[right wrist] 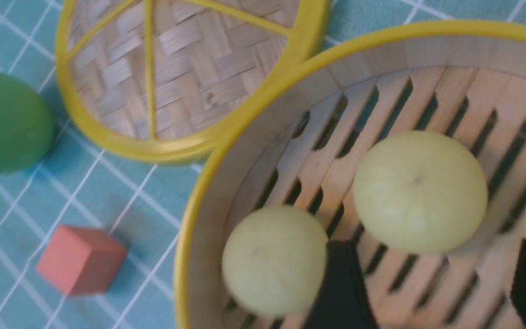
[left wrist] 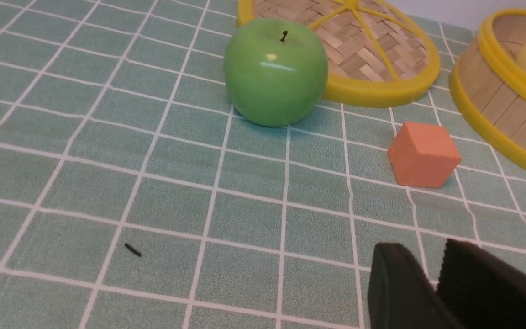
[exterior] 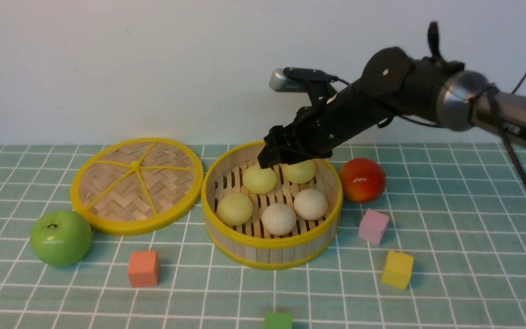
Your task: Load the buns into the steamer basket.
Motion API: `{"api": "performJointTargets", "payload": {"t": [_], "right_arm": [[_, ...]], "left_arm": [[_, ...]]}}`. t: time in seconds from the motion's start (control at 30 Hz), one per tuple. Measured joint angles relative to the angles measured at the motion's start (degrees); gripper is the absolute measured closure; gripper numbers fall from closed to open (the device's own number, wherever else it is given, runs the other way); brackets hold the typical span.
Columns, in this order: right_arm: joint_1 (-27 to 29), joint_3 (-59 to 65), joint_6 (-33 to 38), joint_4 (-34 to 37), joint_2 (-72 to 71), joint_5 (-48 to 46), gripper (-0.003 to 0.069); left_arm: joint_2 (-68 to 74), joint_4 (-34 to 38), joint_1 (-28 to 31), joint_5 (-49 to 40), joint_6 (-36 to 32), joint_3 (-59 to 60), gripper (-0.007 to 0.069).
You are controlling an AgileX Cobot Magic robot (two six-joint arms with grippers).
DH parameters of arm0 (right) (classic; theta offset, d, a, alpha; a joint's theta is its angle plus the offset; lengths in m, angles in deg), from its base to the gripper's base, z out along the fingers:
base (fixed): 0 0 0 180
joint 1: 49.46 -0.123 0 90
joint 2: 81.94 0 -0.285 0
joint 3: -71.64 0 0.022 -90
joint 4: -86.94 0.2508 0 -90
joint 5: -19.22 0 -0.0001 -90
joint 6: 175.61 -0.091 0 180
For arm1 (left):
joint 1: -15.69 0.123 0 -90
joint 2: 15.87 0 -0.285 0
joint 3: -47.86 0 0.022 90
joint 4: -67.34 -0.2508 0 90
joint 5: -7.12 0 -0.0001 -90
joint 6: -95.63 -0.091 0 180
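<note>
Five buns, small smooth domes: three pale yellow-green (exterior: 259, 178) (exterior: 298, 171) (exterior: 234, 208), two off-white (exterior: 279, 218) (exterior: 310, 204), all lying on the slatted floor of the steamer basket (exterior: 263, 249). Basket round, shallow, upright wooden wall, yellow rims; it stands about mid-worktop, nearer the far edge. Woven lid (exterior: 136, 184) with yellow spokes lies flat just beside it, toward the left edge, nothing on it. Right tool (exterior: 277, 154) hangs over the basket's far side, above the two rear yellow-green buns; jaws spread wide, holding nothing, in the right wrist view. Left tool (left wrist: 432, 285) low over bare worktop (left wrist: 107, 173), fingers narrowly apart, nothing between them.
</note>
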Motion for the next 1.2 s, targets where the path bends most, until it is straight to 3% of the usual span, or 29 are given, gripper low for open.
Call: {"api": "performJointTargets", "payload": {"t": [0.13,0.23,0.37,0.43,0.6,0.83,1.2], "right_arm": [[1.8,0.0,-7.3,-7.6,-9.6,-8.4,0.0218],[2.0,0.2,-14.7,-15.8,-16.2,-13.9,0.0351],[-0.8,4.0,-25.2,-27.3,-26.7,-18.7,0.0594],[-2.9,7.4,-28.3,-30.6,-31.8,-19.6,0.0656],[-8.0,18.9,-31.0,-34.9,-45.5,-20.2,0.0673],[-8.8,33.4,-31.3,-35.9,-58.2,-20.4,0.0673],[-8.8,39.1,-31.4,-35.6,-63.6,-24.5,0.0672]], "left_arm": [[0.0,0.0,0.0,0.0,0.0,0.0,0.0451],[0.0,0.0,0.0,0.0,0.0,0.0,0.0449],[0.0,0.1,0.0,0.0,0.0,0.0,0.0449],[0.0,0.1,0.0,0.0,0.0,0.0,0.0449],[0.0,0.1,0.0,0.0,0.0,0.0,0.0445],[0.0,0.1,0.0,0.0,0.0,0.0,0.0438],[0.0,0.1,0.0,0.0,0.0,0.0,0.0428]]}}
